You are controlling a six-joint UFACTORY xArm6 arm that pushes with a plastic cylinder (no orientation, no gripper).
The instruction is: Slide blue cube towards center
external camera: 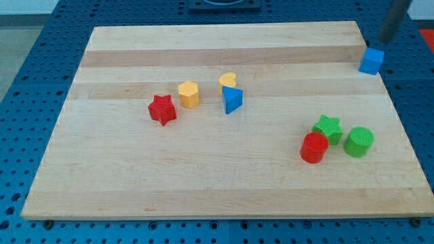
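Claw state: cannot tell (only a rod shows); my tip stands just behind and right of blue cube.

The desk was pale, smooth wood with visible grain, laid in lengthwise strips, matt in finish. It sat on a blue perforated base that looked like painted metal. The blue cube and 7 other blocks appeared smooth, matt plastic.
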